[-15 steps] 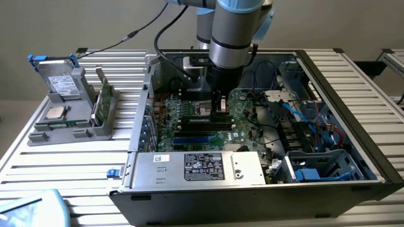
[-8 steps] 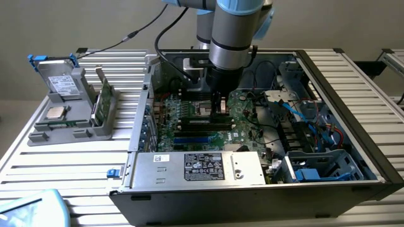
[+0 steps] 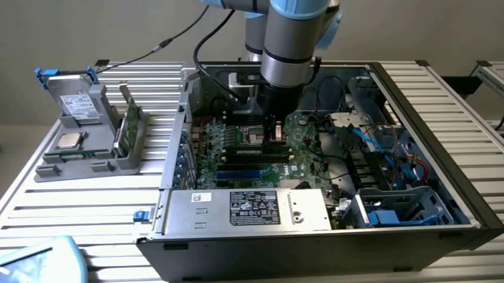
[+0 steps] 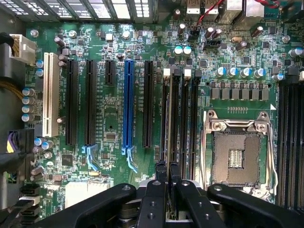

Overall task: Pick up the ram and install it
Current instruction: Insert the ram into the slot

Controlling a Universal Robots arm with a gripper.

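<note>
My gripper (image 3: 275,134) hangs low inside the open computer case, over the motherboard (image 3: 236,154) beside the CPU socket (image 4: 236,154). In the wrist view the two black fingers (image 4: 158,183) stand close together, and my gripper (image 4: 167,172) is shut on the ram (image 4: 169,142). The ram appears edge-on as a thin strip running along the black memory slots (image 4: 183,123). It lines up with the slot nearest the white latch (image 4: 166,72). I cannot tell whether it touches the slot.
The case walls (image 3: 409,112) surround the board, with the power supply (image 3: 252,207) at the front and cables and a drive cage (image 3: 393,206) toward the exterior view's right. Outside the case, a grey holder (image 3: 87,147) carries a drive, a CPU chip and an upright green card (image 3: 130,127).
</note>
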